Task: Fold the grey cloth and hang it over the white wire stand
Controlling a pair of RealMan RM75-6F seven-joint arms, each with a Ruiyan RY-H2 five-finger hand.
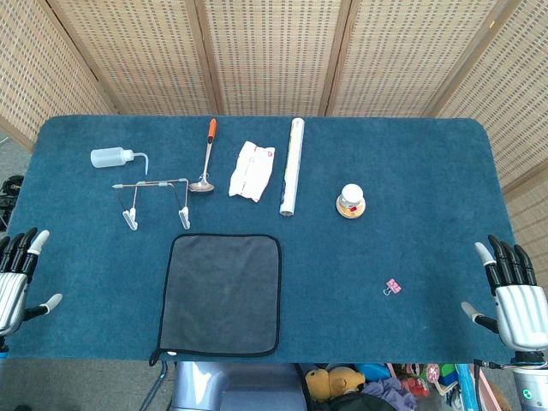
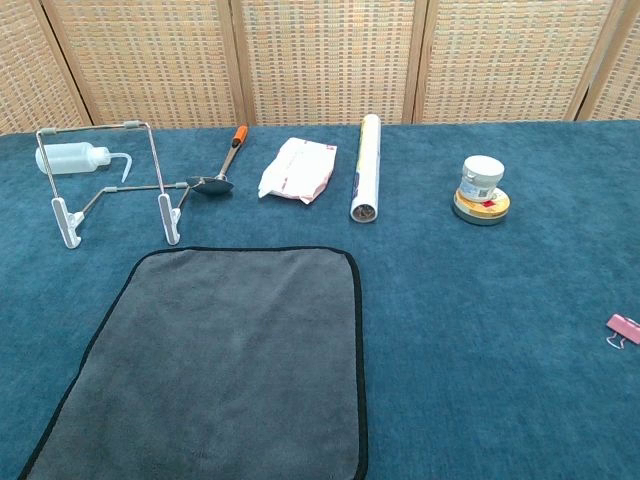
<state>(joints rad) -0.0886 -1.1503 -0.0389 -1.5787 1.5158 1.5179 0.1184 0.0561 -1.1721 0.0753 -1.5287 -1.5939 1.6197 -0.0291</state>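
Observation:
A grey cloth (image 1: 223, 293) (image 2: 220, 360) with a black hem lies flat and unfolded near the table's front edge. Just behind its far left corner stands the white wire stand (image 1: 154, 199) (image 2: 110, 185), upright on its two feet. My left hand (image 1: 17, 276) is held above the table's left front edge, fingers apart and empty, well left of the cloth. My right hand (image 1: 514, 295) is at the right front edge, fingers spread and empty, far from the cloth. Neither hand shows in the chest view.
On the blue table (image 1: 411, 171) behind the cloth lie a squeeze bottle (image 1: 116, 157), a ladle with an orange handle (image 1: 205, 158), a white packet (image 1: 253, 171), a white roll (image 1: 292, 167) and a small jar on tape (image 1: 350, 201). A pink clip (image 1: 392, 287) lies front right.

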